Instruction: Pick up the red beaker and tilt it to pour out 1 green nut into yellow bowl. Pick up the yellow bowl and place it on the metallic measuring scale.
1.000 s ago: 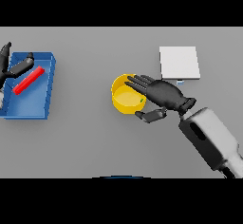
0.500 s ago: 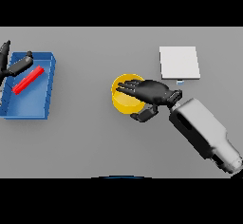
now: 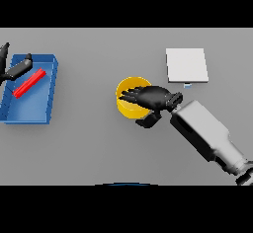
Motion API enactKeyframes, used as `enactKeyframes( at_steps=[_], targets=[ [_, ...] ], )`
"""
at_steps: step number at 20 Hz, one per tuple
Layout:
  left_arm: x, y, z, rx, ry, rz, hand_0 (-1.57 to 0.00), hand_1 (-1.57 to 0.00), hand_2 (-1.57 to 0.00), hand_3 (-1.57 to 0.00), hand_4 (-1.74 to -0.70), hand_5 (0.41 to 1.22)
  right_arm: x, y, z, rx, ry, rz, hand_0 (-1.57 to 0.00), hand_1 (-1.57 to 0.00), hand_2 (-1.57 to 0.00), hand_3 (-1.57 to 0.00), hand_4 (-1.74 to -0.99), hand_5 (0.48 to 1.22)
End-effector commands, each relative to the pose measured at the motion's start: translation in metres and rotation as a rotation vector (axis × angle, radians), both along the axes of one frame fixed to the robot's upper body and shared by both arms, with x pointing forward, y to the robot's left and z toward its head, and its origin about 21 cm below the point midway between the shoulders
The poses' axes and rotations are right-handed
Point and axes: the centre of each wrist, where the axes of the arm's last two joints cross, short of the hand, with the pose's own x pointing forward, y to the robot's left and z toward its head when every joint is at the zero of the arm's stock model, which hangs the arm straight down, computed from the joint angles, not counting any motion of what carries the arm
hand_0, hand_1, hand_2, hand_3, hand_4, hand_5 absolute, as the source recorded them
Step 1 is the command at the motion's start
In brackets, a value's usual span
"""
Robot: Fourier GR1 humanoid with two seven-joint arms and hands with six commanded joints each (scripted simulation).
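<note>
Head view shows the right hand (image 3: 150, 98) lying over the yellow bowl (image 3: 129, 104) in the middle of the grey table (image 3: 89, 143). Its fingers reach across the bowl's top and its thumb curls at the bowl's near side, but the hand does not yet grip the bowl. One silver scale (image 3: 186, 65) sits up and to the right, near the bowl but not touching it. One blue tray (image 3: 29, 103) sits far left, with one red beaker (image 3: 29, 83) lying tilted inside. The left hand (image 3: 15, 69) rests at the tray's top left corner with its fingers loose. No writing can be read anywhere.
</note>
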Motion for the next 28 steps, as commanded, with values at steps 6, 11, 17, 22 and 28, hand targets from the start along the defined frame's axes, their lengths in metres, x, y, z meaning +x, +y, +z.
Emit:
enactKeyframes(
  at_steps=[6,11,17,22,28],
  targets=[
    [-0.002,0.0,0.002,-0.003,0.0,0.009,0.0,0.0,0.0,0.0,-0.79,0.723,-0.002,0.005,-0.002,-0.051,-0.008,0.014,-0.51,-0.44,-0.39,-0.36,-1.425,0.964],
    [-0.001,0.0,0.002,-0.013,-0.007,0.003,0.0,0.0,0.0,0.0,-0.8,0.727,-0.003,-0.001,0.0,-0.083,0.049,0.029,-1.22,-1.2,-1.18,-0.93,-1.628,1.137],
    [-0.005,0.0,0.004,-0.015,-0.003,0.009,0.0,0.0,0.0,0.0,-0.81,0.724,-0.003,-0.001,0.003,-0.078,0.043,0.01,-1.48,-1.47,-1.42,-1.18,-1.711,1.199],
    [-0.007,-0.003,0.007,0.0,-0.015,-0.008,0.0,0.0,0.0,0.0,-0.8,0.723,-0.001,-0.011,0.032,-0.049,0.018,0.011,-1.54,-1.54,-1.47,-1.27,-1.731,1.214],
    [-0.007,-0.002,0.006,0.0,-0.008,0.001,0.0,0.0,0.0,0.0,-0.8,0.722,0.003,-0.018,0.082,-0.063,-0.071,-0.041,-1.56,-1.56,-1.54,-1.31,-1.724,1.219]
  ],
)
